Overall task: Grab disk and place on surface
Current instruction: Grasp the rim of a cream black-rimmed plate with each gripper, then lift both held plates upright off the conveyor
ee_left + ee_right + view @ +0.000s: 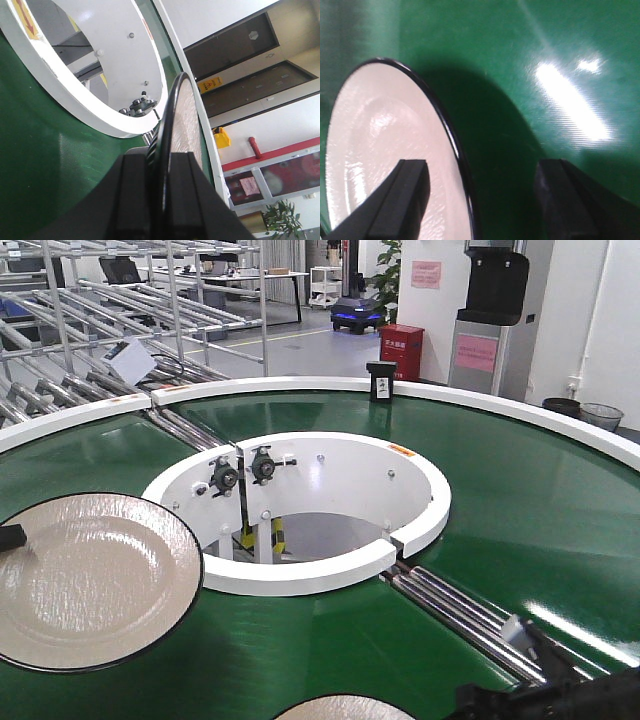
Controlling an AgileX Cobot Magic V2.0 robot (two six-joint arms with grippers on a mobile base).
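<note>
The green conveyor belt (540, 520) fills the front view around its white inner ring (300, 578), and the disk (95, 580) sits over the belt at lower left. My left claw (159, 160) is clenched on that disk's black rim. My right claw (482, 175) is released, its fingers straddling the edge of a second disk (385, 150) at the lower left of the right wrist view.

Open along bare belt (530, 500) from 1 to 3 o'clock. Blocked in the middle by a raised white ring wall (330, 578). Crossed at 4 and 10 o'clock by metal rollers (450, 608). Stopped at 12 by a small black box (381, 381). Filled at 8 by a wide plate (95, 580), at 6 by a second plate (340, 708), with bare green just beside its rim toward 3.
</note>
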